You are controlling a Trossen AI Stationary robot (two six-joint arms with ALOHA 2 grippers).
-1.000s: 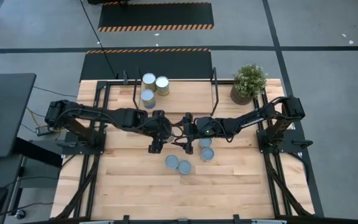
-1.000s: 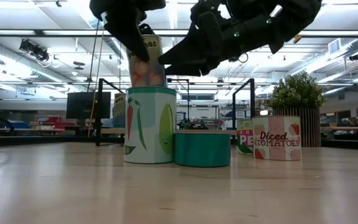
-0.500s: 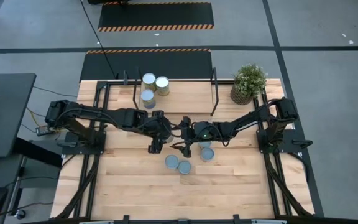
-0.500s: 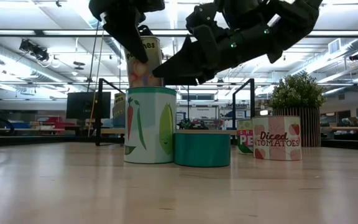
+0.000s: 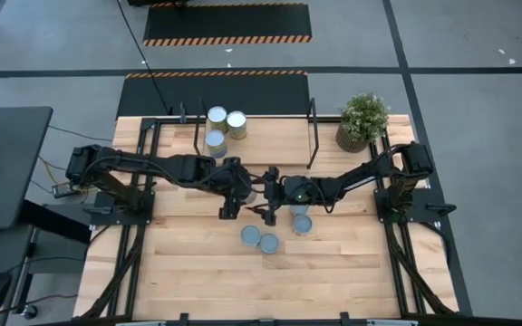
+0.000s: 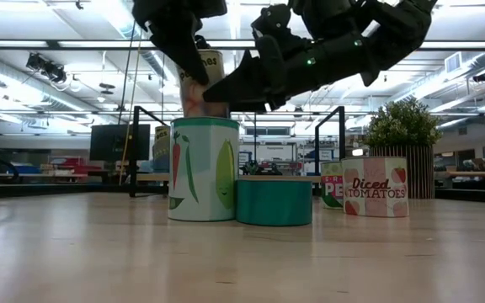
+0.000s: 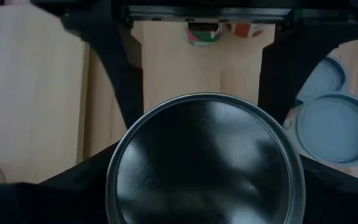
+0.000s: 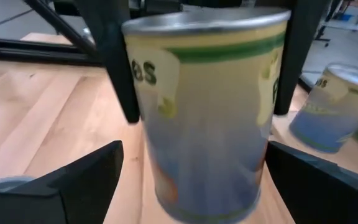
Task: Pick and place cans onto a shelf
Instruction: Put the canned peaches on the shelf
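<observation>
Cans: eight counted; three on the shelf (image 5: 252, 136) at its left end, four standing on the table (image 5: 198, 272) below the arms, one held can (image 6: 202, 82) in the air.
Held can: upright, pinched by the left gripper (image 5: 236, 192) from above, lifted above the tall vegetable can (image 6: 203, 168) in the low view.
Right gripper (image 5: 268, 194): fingers spread wide, one on each side of the held can, not touching it as far as the right wrist view shows.
Table group: teal can (image 6: 274, 200), tomato can (image 6: 375, 187) and one more behind, just beside the tall vegetable can.
Plant (image 5: 362, 120): right of the shelf, at the table's back corner.
Open room: shelf bare from the three cans to its right upright; table front bare.
</observation>
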